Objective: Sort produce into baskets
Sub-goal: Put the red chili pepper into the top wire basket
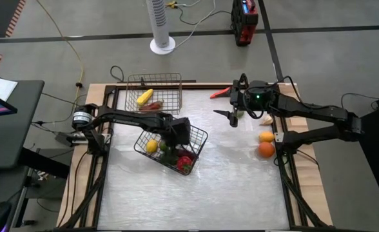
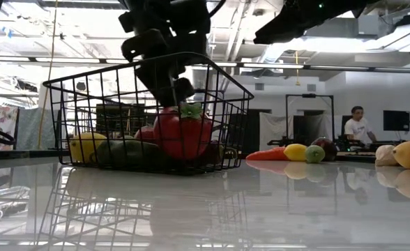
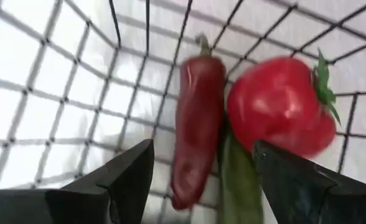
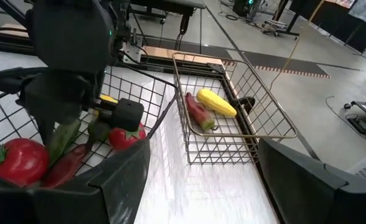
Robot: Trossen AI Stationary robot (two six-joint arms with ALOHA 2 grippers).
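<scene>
The left wrist view shows the left end effector point(image 3: 201, 180) spread above the red pepper point(image 3: 195, 124).

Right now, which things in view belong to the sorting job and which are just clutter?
Job:
- dark wire basket, holding a red tomato and dark red pepper
- light wire basket, holding yellow corn
- two orange round fruits loose on the table
- open left gripper inside the dark basket; open right gripper

Clutter:
- white fan base
- red device on the floor

In the high view, the left tool point(image 1: 176, 138) hides part of the dark basket point(image 1: 199, 136); its contents look blurred.
</scene>
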